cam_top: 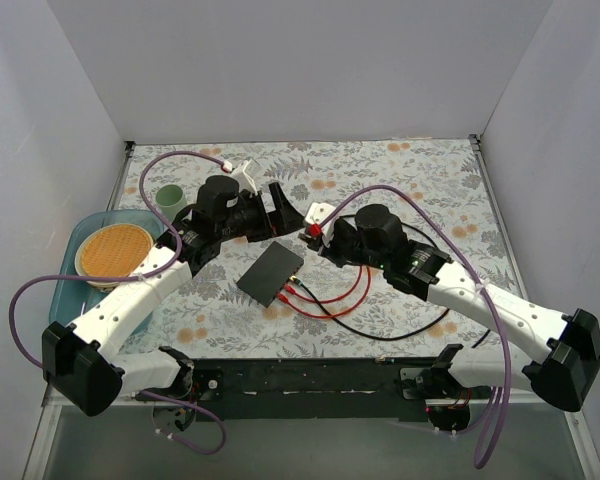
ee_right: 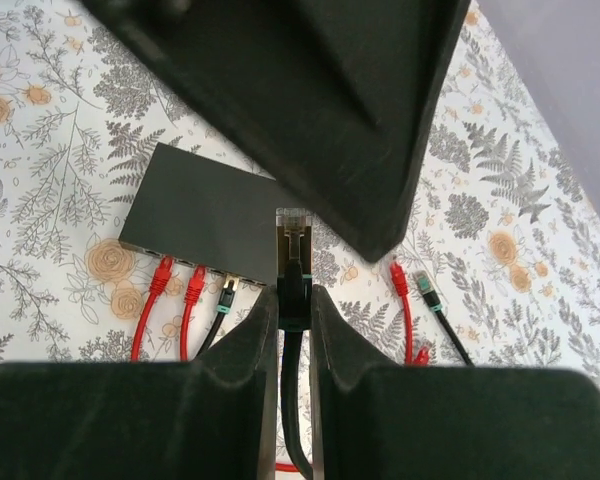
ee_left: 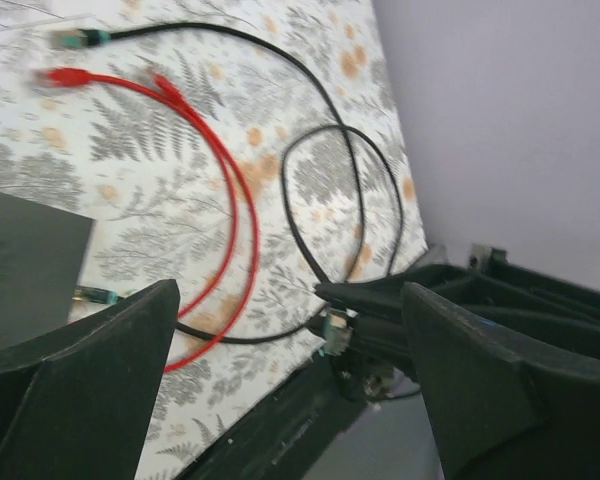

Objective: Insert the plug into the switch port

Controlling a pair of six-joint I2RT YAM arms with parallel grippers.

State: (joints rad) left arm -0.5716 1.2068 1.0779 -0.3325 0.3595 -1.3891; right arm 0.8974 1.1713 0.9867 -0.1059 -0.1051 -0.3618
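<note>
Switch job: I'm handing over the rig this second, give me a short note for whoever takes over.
Left gripper: open, empty, hovering near the switch.
Right gripper: shut on the plug, clear tip sticking out, raised above the table.
Switch: flat on the table between the arms, port row facing the right wrist camera.
Done: plug is in hand; two red plugs and a black plug appear already seated in ports.
Left: the held plug is in no port yet; line it up with a free one and push in.
</note>
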